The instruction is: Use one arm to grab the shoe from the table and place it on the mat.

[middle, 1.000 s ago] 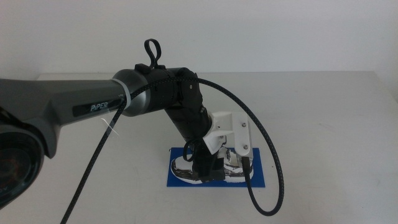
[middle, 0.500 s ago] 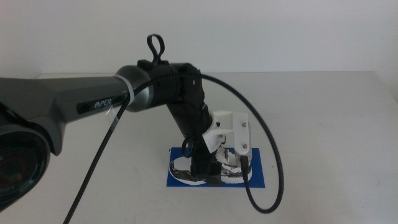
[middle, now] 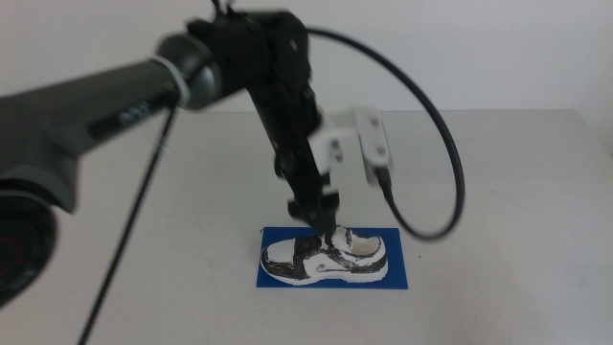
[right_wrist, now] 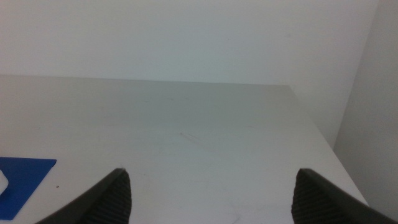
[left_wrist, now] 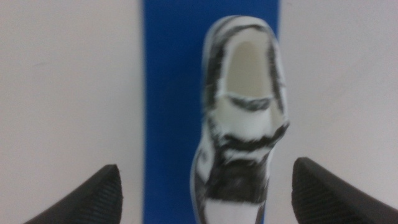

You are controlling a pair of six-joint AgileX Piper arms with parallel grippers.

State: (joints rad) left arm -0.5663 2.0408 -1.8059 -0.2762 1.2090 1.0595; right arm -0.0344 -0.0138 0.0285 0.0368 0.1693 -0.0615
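Observation:
The black-and-white shoe [middle: 326, 259] lies flat on the deep-blue mat [middle: 402, 278] near the table's front, alone, nothing touching it. The left arm [middle: 115, 105] reaches in from the left. Its gripper [middle: 314, 213] hangs open and empty just above the shoe's middle. In the left wrist view the shoe [left_wrist: 242, 130] lies on the mat [left_wrist: 168, 106] below and between the spread jaws of the left gripper [left_wrist: 208, 193]. The right gripper [right_wrist: 211, 193] is open and empty over bare table [right_wrist: 186, 124]; it is out of the middle view.
A black cable [middle: 441, 144] loops from the left wrist out to the right of the shoe. A corner of the mat [right_wrist: 22, 174] shows in the right wrist view. The table's far edge [middle: 479, 111] meets a white wall.
The left gripper has let go of the shoe and risen straight up off it. The shoe stays on the mat.

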